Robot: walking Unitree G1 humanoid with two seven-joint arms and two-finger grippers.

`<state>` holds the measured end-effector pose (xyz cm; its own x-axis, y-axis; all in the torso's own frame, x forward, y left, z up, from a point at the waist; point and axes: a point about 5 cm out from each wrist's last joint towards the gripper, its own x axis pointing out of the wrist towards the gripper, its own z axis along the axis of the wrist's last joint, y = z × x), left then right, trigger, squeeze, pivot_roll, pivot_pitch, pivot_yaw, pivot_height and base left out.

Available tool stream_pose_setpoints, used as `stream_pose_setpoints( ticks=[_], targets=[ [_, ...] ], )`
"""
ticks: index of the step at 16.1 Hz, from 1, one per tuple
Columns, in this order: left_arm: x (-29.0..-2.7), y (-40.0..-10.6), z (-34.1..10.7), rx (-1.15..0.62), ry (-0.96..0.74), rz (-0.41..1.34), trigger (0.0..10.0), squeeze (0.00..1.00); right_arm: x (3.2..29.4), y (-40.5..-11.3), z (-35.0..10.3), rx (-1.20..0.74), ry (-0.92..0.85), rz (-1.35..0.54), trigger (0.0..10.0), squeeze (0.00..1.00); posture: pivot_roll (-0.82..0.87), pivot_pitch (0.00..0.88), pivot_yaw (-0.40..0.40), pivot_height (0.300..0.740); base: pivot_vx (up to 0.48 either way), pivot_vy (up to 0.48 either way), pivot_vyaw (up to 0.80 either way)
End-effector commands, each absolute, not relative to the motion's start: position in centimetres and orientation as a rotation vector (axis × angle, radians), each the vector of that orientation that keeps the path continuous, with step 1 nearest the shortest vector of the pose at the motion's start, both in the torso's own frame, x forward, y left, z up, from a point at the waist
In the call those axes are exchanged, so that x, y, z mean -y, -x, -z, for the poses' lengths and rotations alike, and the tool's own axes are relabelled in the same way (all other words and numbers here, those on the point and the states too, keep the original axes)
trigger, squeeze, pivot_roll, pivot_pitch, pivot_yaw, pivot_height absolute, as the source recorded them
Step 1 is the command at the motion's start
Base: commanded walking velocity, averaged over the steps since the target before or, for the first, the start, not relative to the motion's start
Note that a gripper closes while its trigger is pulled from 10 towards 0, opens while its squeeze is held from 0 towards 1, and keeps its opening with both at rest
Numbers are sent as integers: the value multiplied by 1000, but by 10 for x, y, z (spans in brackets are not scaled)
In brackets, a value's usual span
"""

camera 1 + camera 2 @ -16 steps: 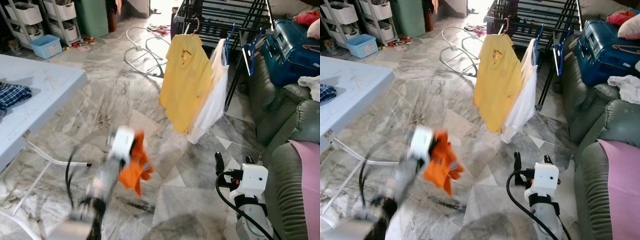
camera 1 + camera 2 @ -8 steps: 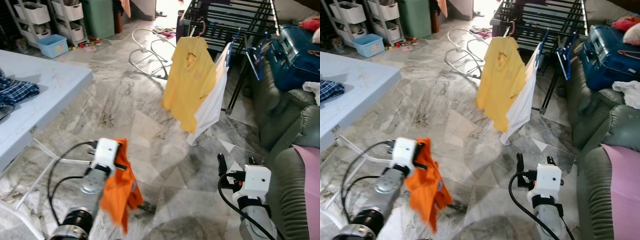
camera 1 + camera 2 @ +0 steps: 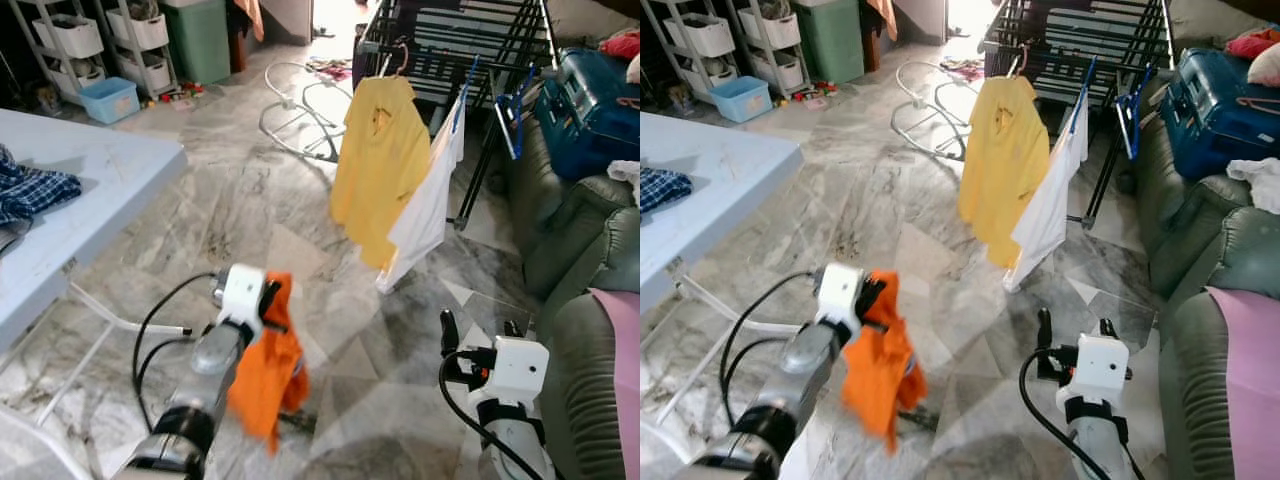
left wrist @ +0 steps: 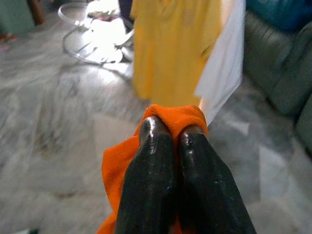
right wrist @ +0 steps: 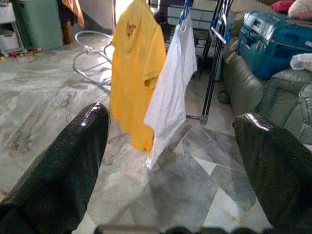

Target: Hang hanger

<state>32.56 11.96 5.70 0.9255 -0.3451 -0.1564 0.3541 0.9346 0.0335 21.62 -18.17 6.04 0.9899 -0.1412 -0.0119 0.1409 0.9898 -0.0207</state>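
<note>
L tool [image 4: 170, 134] pinches orange garment [image 3: 268, 375], hanging straight down; R tool [image 5: 170, 146] spread wide.

left claw [image 4: 170, 134] fingers pressed together, arm raised | right claw [image 5: 170, 146] spread wide, low

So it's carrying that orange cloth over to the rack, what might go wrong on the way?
The left gripper pinches just one edge of the orange cloth, so it could slip free. The cloth's bottom hangs low near the floor and may drag. The drying rack already holds a yellow shirt and a white shirt, so the arm might snag them. The right gripper is open.
</note>
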Motion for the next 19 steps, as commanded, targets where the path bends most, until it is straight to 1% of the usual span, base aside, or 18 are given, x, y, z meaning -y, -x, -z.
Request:
stream_pose_setpoints(
  ticks=[1, 5, 9, 19],
  targets=[
    [-113, -333, -68, -119, -50, 373, 10000, 0, 184, -218, -65, 7, 29, 157, 10000, 0, 45, 0, -28, 740, 247, 0, 0],
    [-114, -339, -74, -112, -30, 359, 10000, 0, 183, -218, -65, 4, 32, 150, 10000, 0, 49, 0, -33, 740, 248, 0, -411],
    [-116, -337, -72, -116, -29, 364, 10000, 0, 182, -219, -64, -1, 36, 151, 10000, 0, 53, 1, -30, 740, 380, 0, 0],
    [-109, -336, -70, -131, -28, 397, 10000, 0, 180, -214, -61, -9, 37, 162, 10000, 0, 38, 10, -17, 740, 400, 0, 0]
  ],
)
